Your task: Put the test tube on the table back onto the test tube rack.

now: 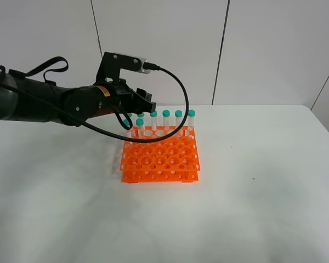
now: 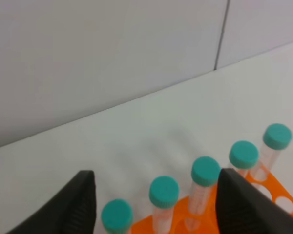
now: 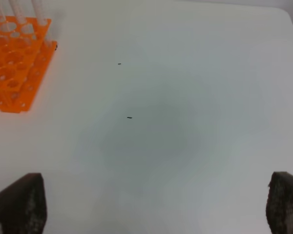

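Left gripper hovers over the back row of the test tube rack in the high view, and you find no tube lying on the table. From the left wrist, its jaws stand parted around a teal-capped test tube seated upright, gripping nothing. Right wrist view shows the right gripper wide open, empty. Release looks done; next, draw back to the left.

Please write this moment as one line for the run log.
left hand: open, above back row of teal-capped clear plastic tubes | bright orange plastic rack: tubes upright | right hand: open, empty, over white table
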`<state>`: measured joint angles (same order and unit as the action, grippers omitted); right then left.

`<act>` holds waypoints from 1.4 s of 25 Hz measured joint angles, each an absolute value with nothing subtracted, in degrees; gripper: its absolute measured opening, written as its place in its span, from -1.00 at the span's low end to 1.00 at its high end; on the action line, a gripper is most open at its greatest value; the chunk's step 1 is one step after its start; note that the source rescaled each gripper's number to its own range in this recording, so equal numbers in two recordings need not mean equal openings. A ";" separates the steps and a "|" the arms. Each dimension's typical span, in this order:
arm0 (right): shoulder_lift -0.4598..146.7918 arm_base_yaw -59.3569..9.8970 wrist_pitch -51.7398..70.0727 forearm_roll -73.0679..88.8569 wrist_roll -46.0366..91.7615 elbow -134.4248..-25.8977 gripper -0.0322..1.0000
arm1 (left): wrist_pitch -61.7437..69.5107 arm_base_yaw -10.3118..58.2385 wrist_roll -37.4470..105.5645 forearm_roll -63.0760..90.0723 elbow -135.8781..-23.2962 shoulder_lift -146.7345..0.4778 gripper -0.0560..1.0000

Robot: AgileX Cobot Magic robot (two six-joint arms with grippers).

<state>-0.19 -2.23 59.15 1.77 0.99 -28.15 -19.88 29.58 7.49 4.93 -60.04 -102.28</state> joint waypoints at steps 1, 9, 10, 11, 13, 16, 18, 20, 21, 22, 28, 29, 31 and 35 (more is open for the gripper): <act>-0.19 -2.23 59.15 1.77 0.99 -28.15 1.00 | -18.33 29.58 7.79 4.93 -60.04 -101.41 0.33; -0.19 -2.23 59.15 1.77 0.99 -28.15 1.00 | 2.68 28.47 7.58 4.93 -60.73 -92.74 0.77; -0.19 -2.23 59.15 1.77 0.99 -28.15 1.00 | 7.41 27.78 7.07 4.93 -61.13 -92.06 0.80; -0.19 -2.23 59.15 1.77 0.99 -28.15 1.00 | 11.48 26.99 6.16 4.93 -61.65 -91.64 0.82; -0.19 -2.23 59.15 1.77 0.99 -28.15 1.00 | 22.05 25.36 4.41 4.93 -62.94 -91.37 0.84; -0.19 -2.23 59.15 1.77 0.99 -28.15 1.00 | 34.53 22.59 3.60 4.93 -63.88 -91.32 0.85; -0.19 -2.23 59.15 1.77 0.99 -28.15 1.00 | 39.20 20.73 3.37 4.93 -64.01 -91.32 0.85; -0.19 -2.23 59.15 1.77 0.99 -28.15 1.00 | 43.08 19.07 3.15 4.88 -64.08 -91.32 0.85; -0.19 -2.23 59.15 1.77 0.99 -28.15 1.00 | 45.03 18.01 3.15 4.88 -64.08 -91.32 0.85; -0.19 -2.23 59.15 1.77 0.99 -28.15 1.00 | 46.62 16.70 3.15 4.99 -64.08 -91.32 0.85; -0.19 -2.23 59.15 1.77 0.99 -28.15 1.00 | 54.25 4.78 3.15 4.66 -64.12 -91.12 0.85; -0.19 -2.23 59.15 1.77 0.99 -28.15 1.00 | 55.04 2.83 3.15 4.52 -64.12 -91.12 0.85; -0.19 -2.23 59.15 1.77 0.99 -28.15 1.00 | 56.96 0.11 3.10 4.26 -64.12 -90.68 0.85; -0.19 -2.23 59.15 1.77 0.99 -28.15 1.00 | 57.59 -1.14 3.10 3.90 -61.38 -85.44 0.85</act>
<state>-0.19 -2.23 59.15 1.77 0.99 -28.15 57.59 -1.14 3.10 3.90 -61.38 -85.44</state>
